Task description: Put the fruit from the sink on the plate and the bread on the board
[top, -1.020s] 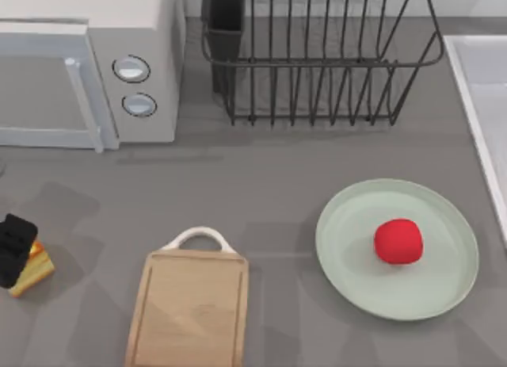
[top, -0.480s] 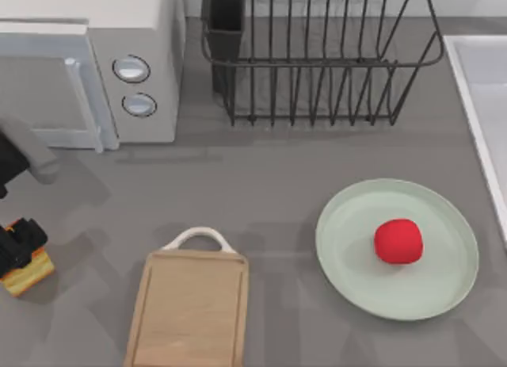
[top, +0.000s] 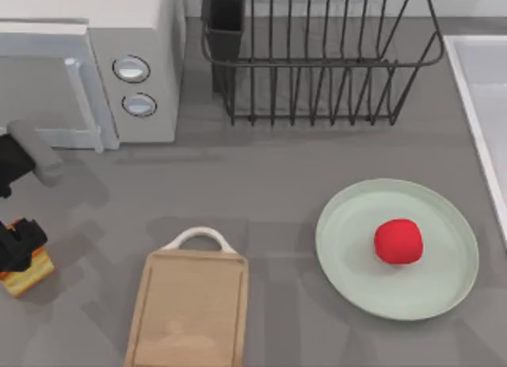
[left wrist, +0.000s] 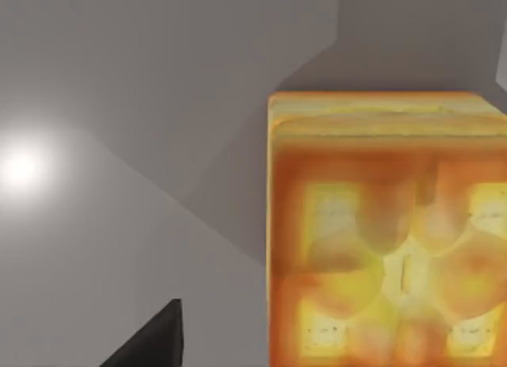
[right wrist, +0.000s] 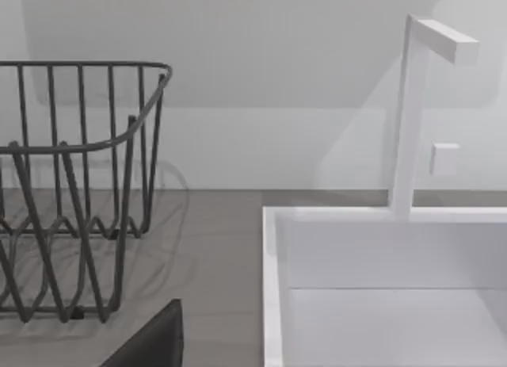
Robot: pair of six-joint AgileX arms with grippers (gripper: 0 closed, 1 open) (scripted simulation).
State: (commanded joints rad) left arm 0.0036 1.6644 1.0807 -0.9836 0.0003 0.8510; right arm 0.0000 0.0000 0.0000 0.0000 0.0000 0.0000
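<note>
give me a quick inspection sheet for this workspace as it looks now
surface: grey matte table, no spills seen
job's things: small round red fruit on the round mint-green plate; golden-topped bread cube at the table's left edge, off the light wooden cutting board; white-grey sink at the right edge
clutter: dark wire dish rack, white microwave
grippers: left claw over the bread, fingers unclear; right arm's wrist view faces the sink and rack
cables: nothing seen
surroundings: pale wall, white faucet behind the sink
</note>
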